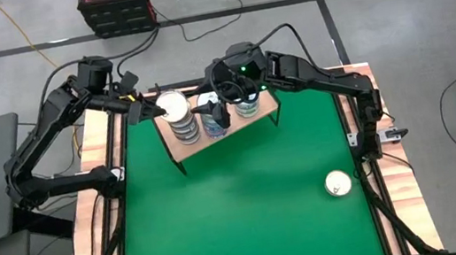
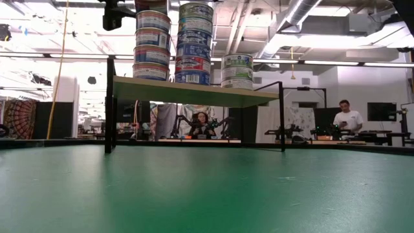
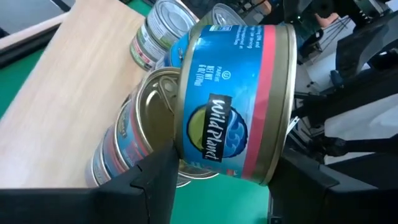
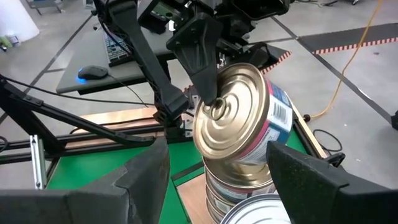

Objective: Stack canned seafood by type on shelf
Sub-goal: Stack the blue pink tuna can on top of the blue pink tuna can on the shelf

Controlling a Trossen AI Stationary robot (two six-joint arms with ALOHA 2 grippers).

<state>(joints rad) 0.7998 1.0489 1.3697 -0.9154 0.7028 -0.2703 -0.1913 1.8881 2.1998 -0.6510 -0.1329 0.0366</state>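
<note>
The tins are nearly all on the shelf [image 1: 212, 139], which stands near the table's far edge, closer to its far left corner. Three stacks [image 2: 187, 42] rise from the board in the low view: a tall one with red and blue labels, a tall blue one in the middle, and a short green-labelled one of two tins. From above, the tall red-and-blue stack stands nearest the shelf's left end.

A blue tin [image 3: 233, 102] with a gold lid is tipped on its side at the top of that left-hand stack. The left gripper [image 1: 154, 109] comes in from the table's far left corner with a finger on either side of this tin; whether it is clamped or just released I cannot tell. In the right wrist view the tin leans on the stack under it — not yet lying flat.

The right gripper [image 1: 227, 110] hangs over the middle of the shelf above the other stacks, fingers spread wide, nothing between them.

One tin [image 1: 337, 184] with a pale top lies alone on the green table [image 1: 242, 224] close to its right edge, well apart from the shelf.

My judgement: sorting is almost finished. What remains is to settle the tilted tin level on its pile, then fetch the stray one and add it to the stack of its own kind.
</note>
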